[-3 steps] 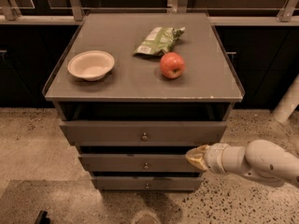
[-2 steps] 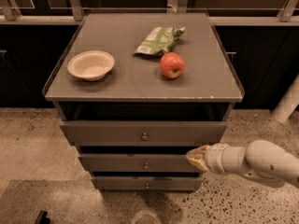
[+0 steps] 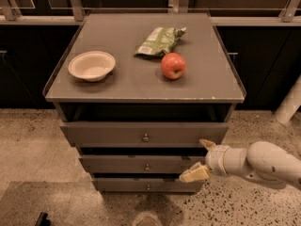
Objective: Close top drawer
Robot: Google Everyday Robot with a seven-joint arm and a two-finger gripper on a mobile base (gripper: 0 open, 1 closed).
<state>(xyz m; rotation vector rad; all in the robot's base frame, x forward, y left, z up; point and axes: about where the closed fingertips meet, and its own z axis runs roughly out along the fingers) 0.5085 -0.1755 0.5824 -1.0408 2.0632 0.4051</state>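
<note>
**Top drawer stands pulled out; claw spread beside the drawer fronts**

The top drawer (image 3: 103, 134), a flat grey-brown wooden panel with a small round metal knob (image 3: 146, 137) at its centre, is seen drawn forward from the cabinet, and a dark gap is left between it and the surface (image 3: 131, 86) above. Its inside is hidden in shadow. Two shorter fronts, the middle drawer (image 3: 117, 164) and the bottom drawer (image 3: 117, 184), are stepped below it, each with a similar knob.

On the smooth, matt grey surface a shallow, pale round bowl (image 3: 91, 65) is set at the left; it is empty. A glossy red apple (image 3: 173, 66) is placed near the middle, with a crumpled green snack bag (image 3: 160, 40) just behind it.

The claw (image 3: 200, 160), at the end of a rounded white arm (image 3: 263, 164), is held with its tan fingers (image 3: 194, 174) spread, in front of the right end of the middle drawer, just below the top drawer's right corner. The floor (image 3: 33, 145) is speckled stone.
</note>
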